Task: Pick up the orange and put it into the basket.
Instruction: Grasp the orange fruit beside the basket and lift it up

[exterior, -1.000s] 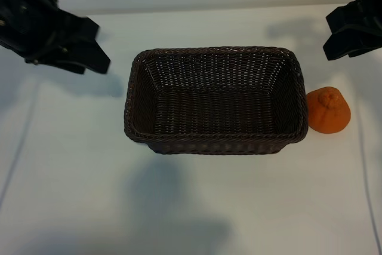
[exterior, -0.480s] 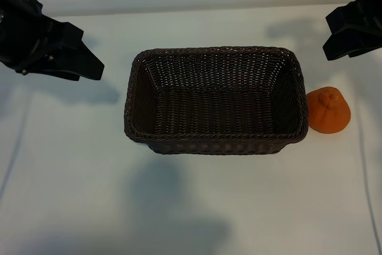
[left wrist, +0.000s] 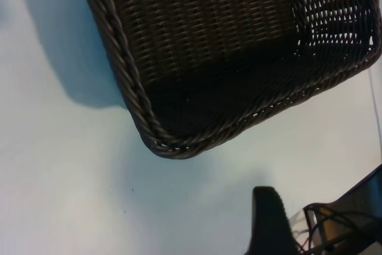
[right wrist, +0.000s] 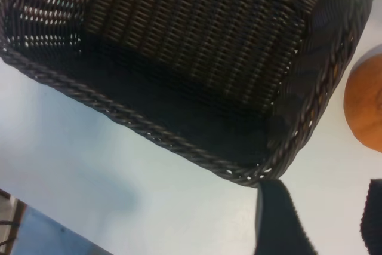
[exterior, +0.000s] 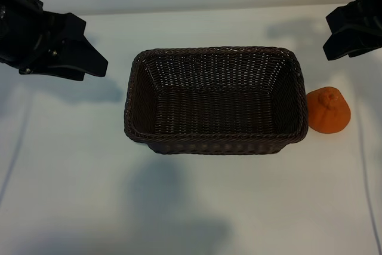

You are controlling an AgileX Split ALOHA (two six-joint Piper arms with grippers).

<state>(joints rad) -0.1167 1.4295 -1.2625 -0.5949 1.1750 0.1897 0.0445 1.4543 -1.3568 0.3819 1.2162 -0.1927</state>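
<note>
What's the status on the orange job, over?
Both grippers, left and right, open, empty, off the table. Orange on table right of basket, close against its wall. Basket empty. Nothing in the way.

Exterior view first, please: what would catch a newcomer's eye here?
The bright orange stands out, sitting on the white table just outside the right end of the basket. The big dark wicker basket fills the middle, nothing inside it.
</note>
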